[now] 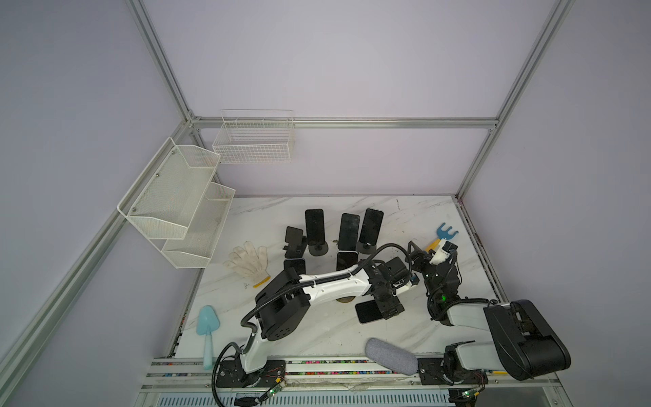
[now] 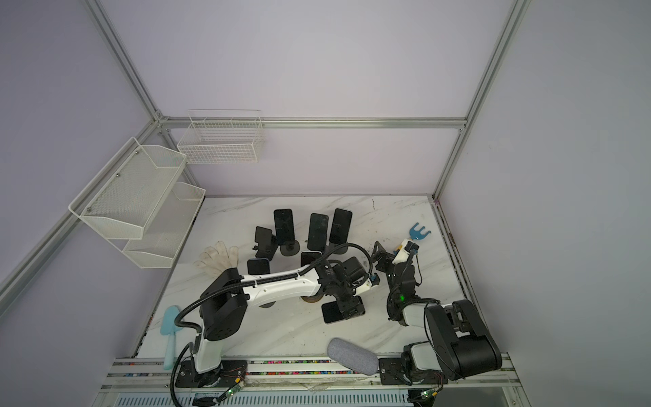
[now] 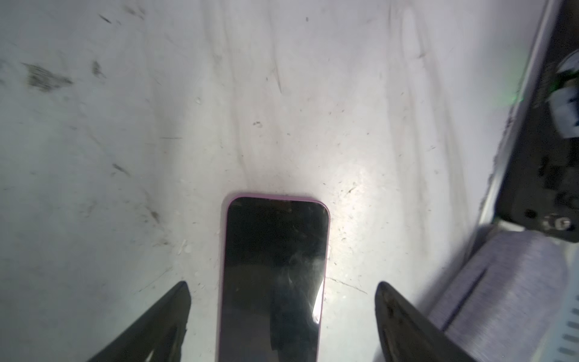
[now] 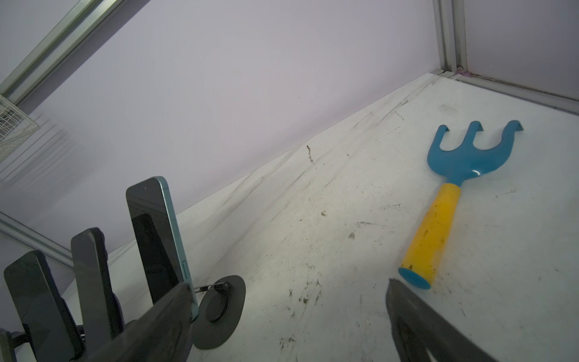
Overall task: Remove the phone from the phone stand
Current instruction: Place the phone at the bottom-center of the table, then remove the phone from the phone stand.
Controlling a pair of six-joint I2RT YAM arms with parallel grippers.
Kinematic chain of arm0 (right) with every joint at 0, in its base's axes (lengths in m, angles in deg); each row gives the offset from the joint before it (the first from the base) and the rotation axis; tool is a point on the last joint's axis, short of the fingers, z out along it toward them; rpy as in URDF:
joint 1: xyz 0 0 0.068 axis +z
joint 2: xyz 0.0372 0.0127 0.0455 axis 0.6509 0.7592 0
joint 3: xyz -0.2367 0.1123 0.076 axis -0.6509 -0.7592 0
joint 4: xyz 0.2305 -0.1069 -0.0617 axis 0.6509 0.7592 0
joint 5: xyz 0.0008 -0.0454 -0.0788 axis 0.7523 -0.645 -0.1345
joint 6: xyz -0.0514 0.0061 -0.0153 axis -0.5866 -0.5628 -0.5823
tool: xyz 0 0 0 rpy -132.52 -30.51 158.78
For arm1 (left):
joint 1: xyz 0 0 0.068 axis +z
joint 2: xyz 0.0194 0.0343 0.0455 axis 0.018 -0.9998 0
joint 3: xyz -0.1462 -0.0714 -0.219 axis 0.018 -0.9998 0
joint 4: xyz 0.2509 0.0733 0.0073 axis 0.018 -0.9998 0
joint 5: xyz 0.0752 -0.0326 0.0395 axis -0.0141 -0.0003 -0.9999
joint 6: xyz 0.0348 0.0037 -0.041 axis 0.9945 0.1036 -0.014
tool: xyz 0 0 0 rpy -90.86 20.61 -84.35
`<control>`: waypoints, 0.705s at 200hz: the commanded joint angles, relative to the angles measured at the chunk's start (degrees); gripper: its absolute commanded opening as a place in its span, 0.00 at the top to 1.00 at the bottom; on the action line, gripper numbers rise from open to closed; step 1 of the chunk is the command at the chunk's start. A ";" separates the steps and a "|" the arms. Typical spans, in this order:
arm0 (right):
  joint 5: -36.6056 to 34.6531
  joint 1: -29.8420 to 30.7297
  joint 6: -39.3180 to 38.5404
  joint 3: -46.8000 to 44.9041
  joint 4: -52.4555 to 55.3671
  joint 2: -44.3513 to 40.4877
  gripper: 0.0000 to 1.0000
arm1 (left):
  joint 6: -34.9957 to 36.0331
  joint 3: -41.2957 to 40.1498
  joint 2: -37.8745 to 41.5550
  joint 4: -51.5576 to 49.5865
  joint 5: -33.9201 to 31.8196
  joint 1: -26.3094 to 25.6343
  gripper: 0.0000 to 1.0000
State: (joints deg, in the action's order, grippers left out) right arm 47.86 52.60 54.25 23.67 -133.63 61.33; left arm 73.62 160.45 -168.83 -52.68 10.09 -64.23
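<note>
L gripper is open. In the left wrist view both fingers stand clear of the phone, w/ bare table showing on each side. The phone lies flat, screen up, in a pink-edged case. It sits between the fingers but neither touches it.

In both top views the phone is toward the front-middle of the table, off any stand, w/ the L gripper's tip right over one end. A round base pokes out from under the L arm, just beside the phone; the rest of it is hidden.

R gripper is open too, jaws wide apart w/ nothing between. It hangs above the table at the right side, near a rake w/ a blue head and yellow handle that lies flat, not touching it.

At the back, three other phones stand upright on stands, and an empty stand is just beside them on the left. Two more dark phones are partly hidden behind the L arm; can't tell what they rest on.

A white glove lies at mid-left, a light-blue scoop at front-left, and a grey case at the front edge, near the R arm's base.
</note>
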 commanded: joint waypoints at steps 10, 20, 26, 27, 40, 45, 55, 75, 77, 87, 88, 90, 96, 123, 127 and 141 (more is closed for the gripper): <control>0.48 -0.13 -0.38 0.69 -0.31 0.25 0.03 | 0.63 6.94 9.55 0.51 -4.96 -0.39 0.00; 0.28 -0.13 -0.34 0.58 -0.22 0.08 0.03 | -0.39 6.76 11.22 0.43 -8.70 -0.35 0.00; 0.32 -0.19 -0.34 0.63 -0.11 0.07 0.03 | -0.39 6.45 12.30 0.41 -10.88 -0.38 0.00; 0.29 -0.20 -0.34 0.67 -0.09 0.07 0.03 | -0.39 6.43 12.40 0.38 -11.14 -0.45 0.00; 0.66 -0.18 -0.42 1.27 0.70 0.33 0.03 | 0.00 4.90 15.22 0.53 -13.04 -0.27 0.00; 0.82 -0.19 -0.49 1.45 0.88 0.34 0.03 | 0.39 3.78 16.53 1.15 -13.76 -0.17 0.00; 0.92 -0.12 -0.47 1.62 0.90 0.33 0.03 | 1.01 1.61 19.22 3.04 -16.01 0.04 0.00; 1.07 -0.12 -0.60 1.82 0.99 1.00 0.03 | 0.82 -2.21 24.40 5.58 -20.92 1.65 0.00; 1.12 -0.08 -0.60 1.91 1.06 1.53 0.03 | 0.71 -2.56 24.89 5.67 -21.04 1.87 0.01; 1.42 -0.12 -0.68 2.33 1.34 2.27 0.03 | -0.29 -4.13 27.07 6.23 -20.98 3.68 0.00; 1.46 -0.12 -0.69 2.36 1.34 2.31 0.03 | -0.38 -4.35 27.42 6.27 -20.99 3.86 0.00; 1.60 -0.12 -0.73 2.53 1.34 2.41 0.04 | -0.52 -4.74 27.96 6.37 -20.86 4.27 0.00; 1.88 -0.06 -0.86 2.64 1.43 2.65 0.04 | -0.95 -5.86 29.35 6.89 -20.69 5.21 0.00; 1.95 0.07 -1.04 2.82 1.67 2.66 0.04 | -4.40 -8.88 35.13 5.75 -21.42 11.28 0.00; 1.94 0.09 -1.12 2.87 1.62 2.77 0.04 | -5.26 -9.27 35.69 5.56 -21.43 12.52 0.01; 2.21 0.48 -1.46 3.08 1.44 3.23 0.05 | -9.29 -11.20 37.90 5.53 -20.84 16.37 0.00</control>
State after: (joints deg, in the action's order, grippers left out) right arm 49.26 52.60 53.86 25.46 -131.97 63.89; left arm 70.41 153.13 -134.53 -48.18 -9.45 -52.53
